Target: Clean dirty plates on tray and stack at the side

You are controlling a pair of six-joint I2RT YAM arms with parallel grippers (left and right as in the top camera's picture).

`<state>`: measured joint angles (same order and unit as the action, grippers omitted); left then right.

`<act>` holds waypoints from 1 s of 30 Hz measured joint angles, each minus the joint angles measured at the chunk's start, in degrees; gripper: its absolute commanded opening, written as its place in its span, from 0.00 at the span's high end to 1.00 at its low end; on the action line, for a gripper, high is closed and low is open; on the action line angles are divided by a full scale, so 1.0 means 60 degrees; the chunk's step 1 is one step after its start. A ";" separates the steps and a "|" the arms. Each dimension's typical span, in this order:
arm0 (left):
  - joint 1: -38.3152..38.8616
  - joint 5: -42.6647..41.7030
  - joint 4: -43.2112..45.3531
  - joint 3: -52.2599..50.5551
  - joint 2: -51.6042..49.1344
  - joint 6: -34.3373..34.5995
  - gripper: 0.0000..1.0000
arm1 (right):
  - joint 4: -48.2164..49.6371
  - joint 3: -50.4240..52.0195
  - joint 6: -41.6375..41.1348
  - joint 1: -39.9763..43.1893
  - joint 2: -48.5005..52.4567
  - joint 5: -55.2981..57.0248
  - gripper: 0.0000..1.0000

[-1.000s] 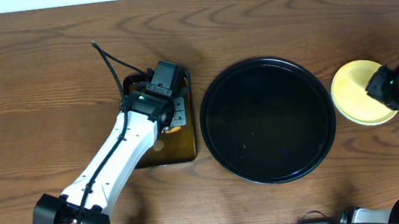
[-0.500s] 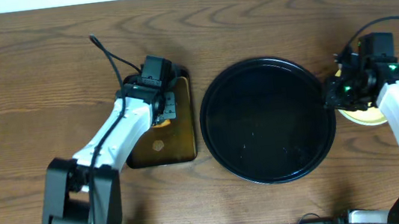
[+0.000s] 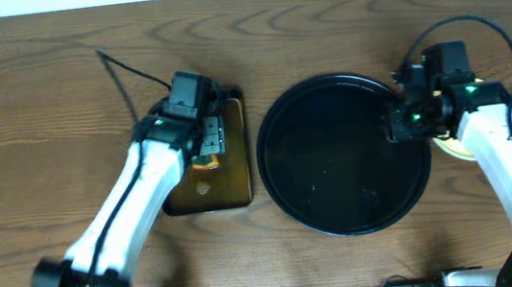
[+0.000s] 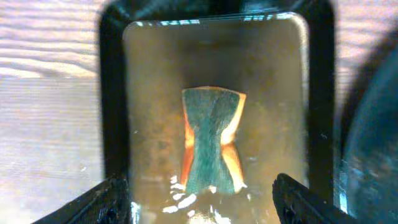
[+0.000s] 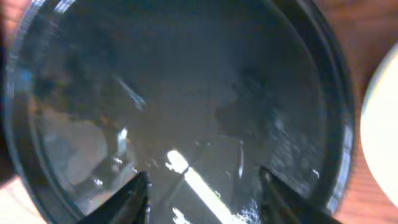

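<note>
The left end effector [image 4: 200,190] is hovering over the small rectangular tray [image 4: 112,93], its fingers spread wide and gripping nothing. The sponge [image 4: 210,137] is lying below it in the brown liquid, green face up and pinched at the waist. It is sitting roughly midway between the fingers without touching either. That parking spot is making sense as a home for the cleaning tool: the liquid is being kept inside a rimmed container rather than spreading over the tabletop [image 3: 37,91], and the sponge is waiting where the left arm can reach it. The right end effector [image 5: 204,183] is only partly open and empty, and it is hanging over the right part of the round black tray [image 3: 335,154]. In both the overhead and right wrist views the tray is showing only glossy reflections and faint wet streaks, with no plate on it. The only clean plates in view are showing as a sliver of pale yellow plate [image 3: 453,147], resting on the tabletop just beside the tray's right rim and mostly hidden under the right arm. Whether mint-green plates are lying beneath it cannot be told. Judging from the bare tray and the crockery sitting off to the side, the stacking is looking close to finished. With neither arm carrying anything, nothing is at risk of dropping.
</note>
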<state>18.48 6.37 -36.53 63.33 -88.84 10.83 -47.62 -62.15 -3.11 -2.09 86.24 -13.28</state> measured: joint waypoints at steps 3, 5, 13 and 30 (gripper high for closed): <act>0.0000 0.0000 -0.0863 0.0033 0.0900 0.0007 0.24 | 0.0240 -0.0007 0.0182 -0.0495 0.0000 0.0120 0.33; 0.0000 0.0007 -0.1676 0.0036 0.1322 0.0113 0.24 | -0.0233 -0.0058 0.0237 -0.0801 0.0004 0.0302 0.03; -0.0135 -0.0091 -0.4018 0.0015 0.2605 0.1206 0.24 | -0.1177 -0.0138 0.0175 -0.0994 -0.0506 0.0659 0.01; -0.0135 -0.0470 -0.2594 -0.2852 0.9763 0.1694 0.23 | -0.0219 0.2218 -0.0317 -0.1570 -0.7093 0.1778 0.01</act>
<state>17.67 3.55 -52.10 46.22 -30.26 20.99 -48.93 -48.84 -5.02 -11.51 43.68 -2.61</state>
